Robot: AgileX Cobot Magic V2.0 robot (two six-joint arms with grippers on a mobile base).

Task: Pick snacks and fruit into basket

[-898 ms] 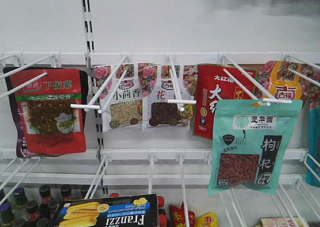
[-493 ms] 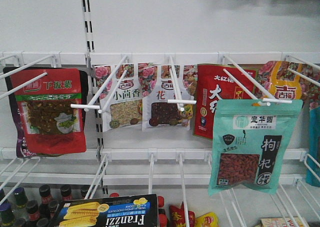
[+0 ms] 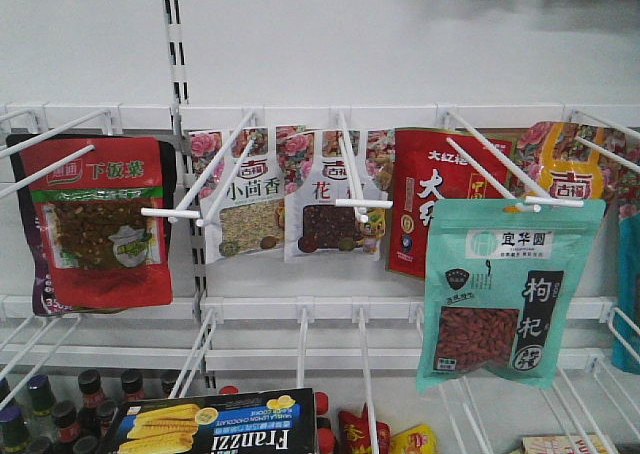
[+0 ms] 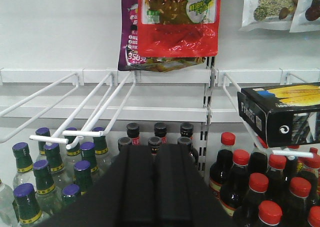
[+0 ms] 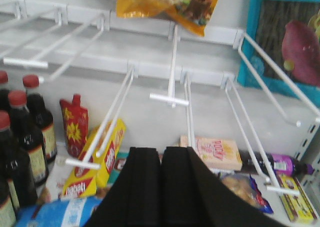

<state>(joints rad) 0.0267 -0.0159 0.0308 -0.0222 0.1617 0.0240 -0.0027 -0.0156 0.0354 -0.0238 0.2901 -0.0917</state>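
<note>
A teal snack pouch (image 3: 510,292) with a window of red berries hangs from a white peg hook at the right of the shelf wall. A dark Franzzi box (image 3: 215,424) picturing yellow wafer rolls sits low in the front view and shows at the right of the left wrist view (image 4: 282,112). My left gripper (image 4: 153,148) is shut and holds nothing, in front of the bottles and left of the box. My right gripper (image 5: 161,151) is also shut with nothing in it, over the lower shelf. The fruit and the basket are out of view.
Red-capped dark bottles (image 4: 240,172), black-capped bottles (image 4: 160,132) and purple-capped bottles (image 4: 50,167) stand below white peg hooks (image 4: 75,134). A red pouch (image 3: 100,219) hangs at the left. A yellow box (image 5: 97,162), a pink box (image 5: 215,152) and more hooks (image 5: 170,99) surround the right gripper.
</note>
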